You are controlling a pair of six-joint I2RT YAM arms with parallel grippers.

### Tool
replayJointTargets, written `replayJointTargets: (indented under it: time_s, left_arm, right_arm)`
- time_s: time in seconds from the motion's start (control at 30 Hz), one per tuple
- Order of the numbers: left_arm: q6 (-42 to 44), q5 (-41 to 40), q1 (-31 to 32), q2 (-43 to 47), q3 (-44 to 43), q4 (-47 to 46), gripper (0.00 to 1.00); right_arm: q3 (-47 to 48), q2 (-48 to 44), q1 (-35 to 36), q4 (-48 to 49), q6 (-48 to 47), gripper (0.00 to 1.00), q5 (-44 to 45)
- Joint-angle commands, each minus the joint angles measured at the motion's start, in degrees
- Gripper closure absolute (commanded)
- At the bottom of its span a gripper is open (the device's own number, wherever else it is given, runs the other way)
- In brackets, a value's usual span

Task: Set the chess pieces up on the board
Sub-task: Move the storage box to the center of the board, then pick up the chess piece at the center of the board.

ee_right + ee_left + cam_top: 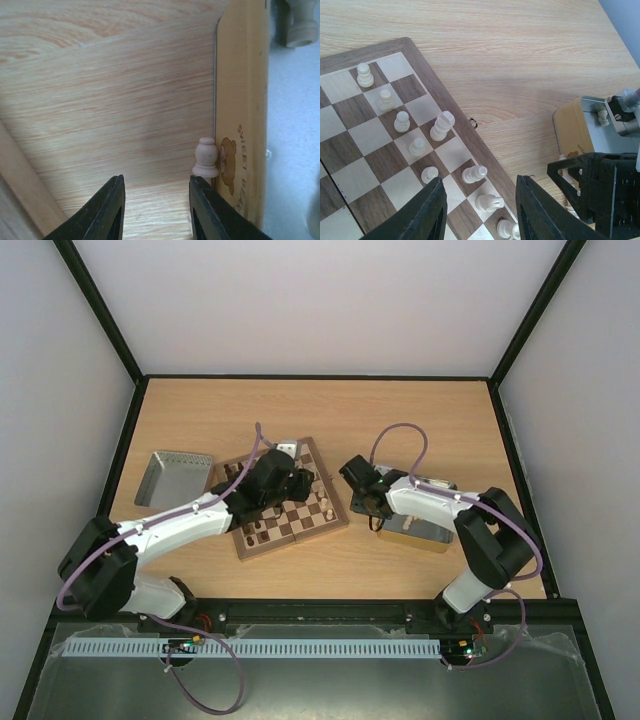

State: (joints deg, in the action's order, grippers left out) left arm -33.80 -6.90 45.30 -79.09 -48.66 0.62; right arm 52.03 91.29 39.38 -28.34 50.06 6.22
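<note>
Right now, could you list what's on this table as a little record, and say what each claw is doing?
chessboard: lies flat in the middle of the table
cream pieces: stand in two rows along one edge of the board
left gripper: open above those rows, holding nothing
right gripper: open, low over bare wood, holding nothing
pawn: cream, lying on its side on the table, off the board, right beside the gold tin
gold tin: right of the board, with another cream piece inside
silver tin: left of the board
</note>
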Motion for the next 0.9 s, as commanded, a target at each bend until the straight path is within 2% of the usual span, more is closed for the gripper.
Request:
replayJointTargets:
  time_s: [0.0, 0.07, 0.17, 0.3, 0.57, 0.87]
  left_arm:
    - [0.54, -0.45, -0.54, 2.5, 1.17, -0.8, 0.59]
    - [0.16, -1.64, -0.71, 3.28, 1.37, -0.33, 0.59]
    - [-2.26, -7.69, -1.25, 5.39, 1.47, 2.69, 0.59]
    - [-5.94, -12.82, -4.12, 10.09, 2.54, 5.99, 0.57]
    - [-5.54, -12.41, -8.73, 17.47, 3.95, 7.22, 0.52]
    - [-4.96, -9.37, -10.94, 17.1, 4.71, 6.85, 0.52]
  right_arm:
    - [1.7, 1.93, 2.46, -6.42, 1.93, 0.65, 7.08]
    - [2.69, 3.18, 3.79, -8.22, 3.01, 0.66, 9.39]
    - [4.92, 5.57, 5.85, -11.65, 4.98, 0.66, 13.14]
    - [7.75, 7.81, 7.51, -15.27, 8.29, 0.65, 17.31]
    - [8.76, 10.95, 8.34, -18.97, 13.03, 0.64, 20.46]
    - [6.8, 12.86, 8.31, -17.35, 14.41, 0.67, 19.74]
